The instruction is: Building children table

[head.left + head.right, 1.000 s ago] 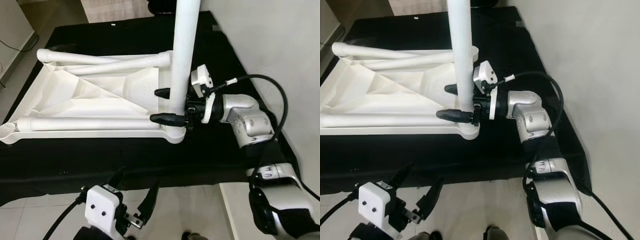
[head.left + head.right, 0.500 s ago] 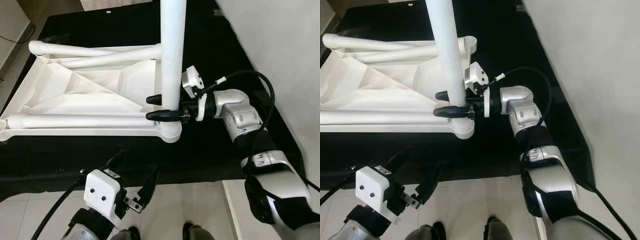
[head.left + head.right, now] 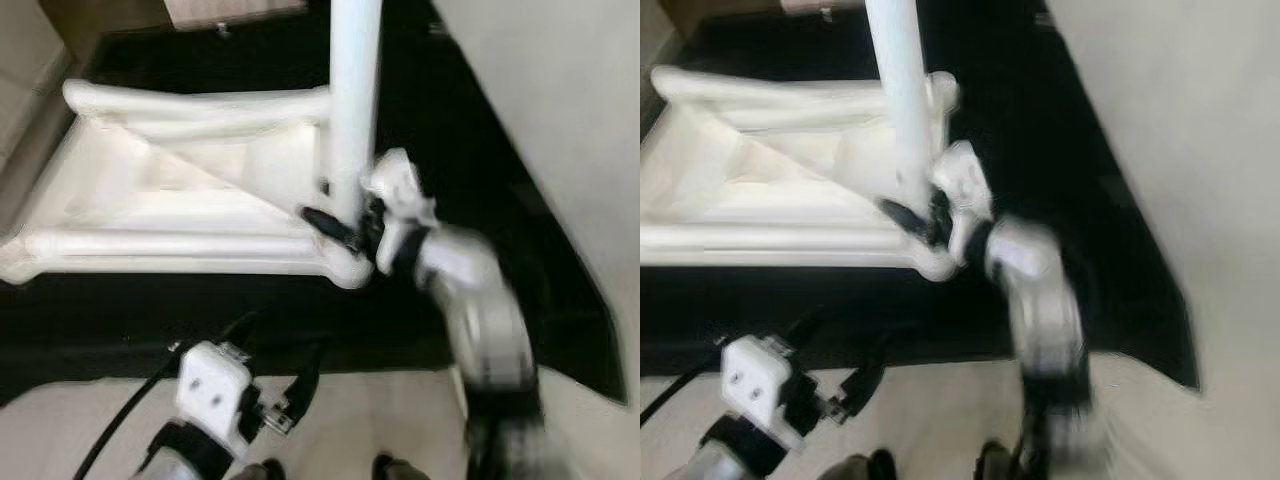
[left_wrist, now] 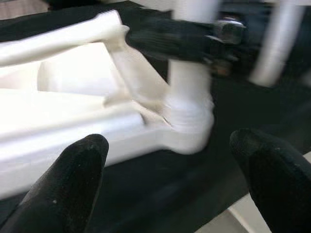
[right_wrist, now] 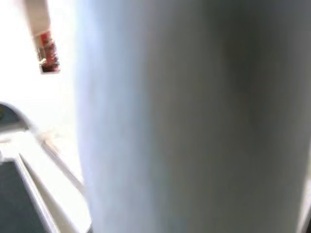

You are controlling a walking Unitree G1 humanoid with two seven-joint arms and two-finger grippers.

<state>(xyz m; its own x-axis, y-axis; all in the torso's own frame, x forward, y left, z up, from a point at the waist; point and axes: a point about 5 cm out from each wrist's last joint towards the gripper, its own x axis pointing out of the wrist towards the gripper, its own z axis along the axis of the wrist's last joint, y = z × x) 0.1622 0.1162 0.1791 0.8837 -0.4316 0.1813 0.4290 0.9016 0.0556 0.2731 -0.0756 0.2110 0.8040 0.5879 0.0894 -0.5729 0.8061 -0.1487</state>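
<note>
On the black mat point(image 3: 200, 300) before us lies the white tabletop point(image 3: 170, 200) upside down, with loose white legs point(image 3: 180, 100) resting across it. At its near right corner an upright leg point(image 3: 355, 100) stands in the corner socket point(image 3: 350, 268), and our right pincer point(image 3: 335, 225) sits low against this leg, its black fingers point(image 3: 325, 222) on either side of it; through the blur we cannot tell how firmly it grips. Our left pincer point(image 3: 275, 370) hovers apart above the pale floor point(image 3: 100, 420), fingers spread and holding nothing.

Silver arms, white wrist camera blocks, black cable on left wrist; left gripper point(image 3: 270, 365) has long black fingers point(image 4: 73, 184).
</note>
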